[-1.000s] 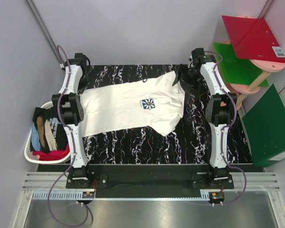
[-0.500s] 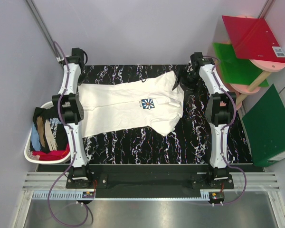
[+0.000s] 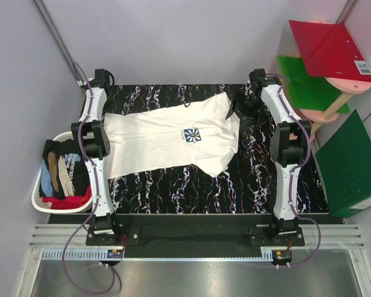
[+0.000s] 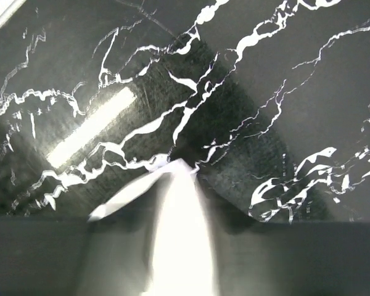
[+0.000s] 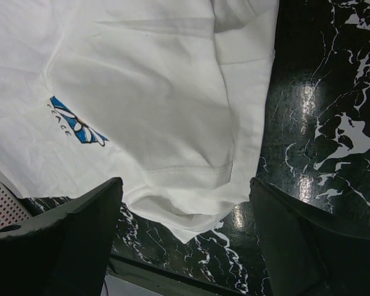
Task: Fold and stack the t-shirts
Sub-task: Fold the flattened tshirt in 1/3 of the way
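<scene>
Plain pale lilac-grey walls (image 3: 173, 37) are closing in a glossy black marble-patterned tabletop with white veins (image 3: 173, 192). A bright bar of reflected light (image 4: 92, 126) is glinting off it in the left wrist view. At the right, a pink round-tiered stand (image 3: 313, 116) is carrying a stiff red flat board (image 3: 331, 46) above a green flat board (image 3: 303, 83). A larger green board (image 3: 349, 164) is leaning near it. Silver aluminium rails (image 3: 191, 238) are running along the table's near edge, bordering a brushed steel sheet (image 3: 191, 275). A white plastic basket (image 3: 34, 190) is sitting at the left.
</scene>
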Robot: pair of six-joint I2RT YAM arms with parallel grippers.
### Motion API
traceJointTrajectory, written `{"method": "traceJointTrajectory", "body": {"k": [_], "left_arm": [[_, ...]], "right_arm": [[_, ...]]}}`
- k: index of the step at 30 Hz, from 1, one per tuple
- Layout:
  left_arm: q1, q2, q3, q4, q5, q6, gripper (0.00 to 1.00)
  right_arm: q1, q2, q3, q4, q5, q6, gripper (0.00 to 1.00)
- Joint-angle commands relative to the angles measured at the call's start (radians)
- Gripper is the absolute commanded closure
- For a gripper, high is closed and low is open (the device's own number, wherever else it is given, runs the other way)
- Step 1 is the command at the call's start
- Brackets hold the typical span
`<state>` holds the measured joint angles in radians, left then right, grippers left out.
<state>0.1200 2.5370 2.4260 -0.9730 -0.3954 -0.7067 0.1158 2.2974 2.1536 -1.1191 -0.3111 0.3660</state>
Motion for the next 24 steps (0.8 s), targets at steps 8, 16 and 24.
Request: {"method": "traceJointTrajectory", "body": {"k": [8, 16, 24], "left_arm": [[0.035, -0.28, -0.189, 0.065, 0.127, 0.016, 0.13], [-0.025, -0.572, -0.392, 0.065, 0.211, 0.016, 0.13], [-0.111, -0.734, -0.55, 0.063, 0.335, 0.059, 0.14]], "right_arm": [[-0.002, -0.021, 0.046, 0.125, 0.023, -0.007, 0.09], [0.007, 0.204, 0.31, 0.156, 0.05, -0.001, 0.09], [0.022, 0.378, 0.479, 0.191, 0.087, 0.011, 0.1]]}}
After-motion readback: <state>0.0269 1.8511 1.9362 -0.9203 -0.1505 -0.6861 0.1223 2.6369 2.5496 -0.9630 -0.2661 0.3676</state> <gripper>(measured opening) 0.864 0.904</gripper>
